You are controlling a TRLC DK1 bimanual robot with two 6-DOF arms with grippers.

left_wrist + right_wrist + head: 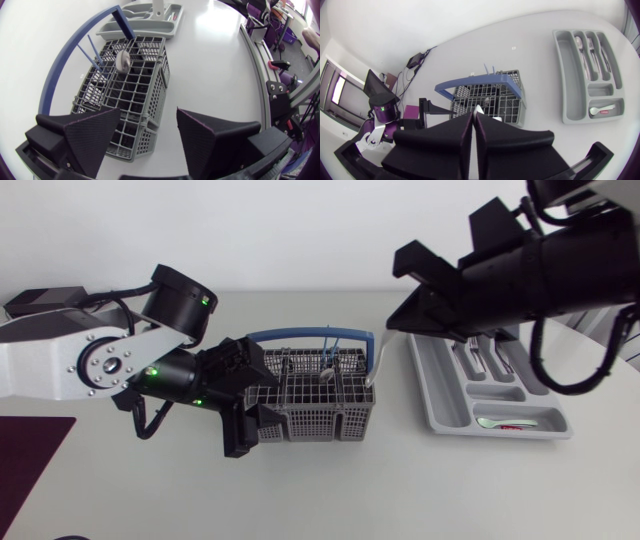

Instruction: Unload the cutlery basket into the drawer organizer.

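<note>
The grey cutlery basket (312, 402) with a blue hoop handle (300, 334) stands mid-table. A spoon (327, 372) and thin blue sticks (332, 340) stick up in it; the left wrist view shows the same spoon (123, 60). My left gripper (257, 395) is open at the basket's left end, with the near corner of the basket (135, 100) between its fingers and one finger clear of the wall. My right gripper (405, 265) hangs high above the basket's right end, shut on a white curved utensil. The grey organizer (428, 392) lies to the right.
The organizer (561, 75) holds several pieces of cutlery in its long slots, and a white spoon (601, 109) lies in an end compartment. A dark purple mat (30, 455) lies at the table's front left.
</note>
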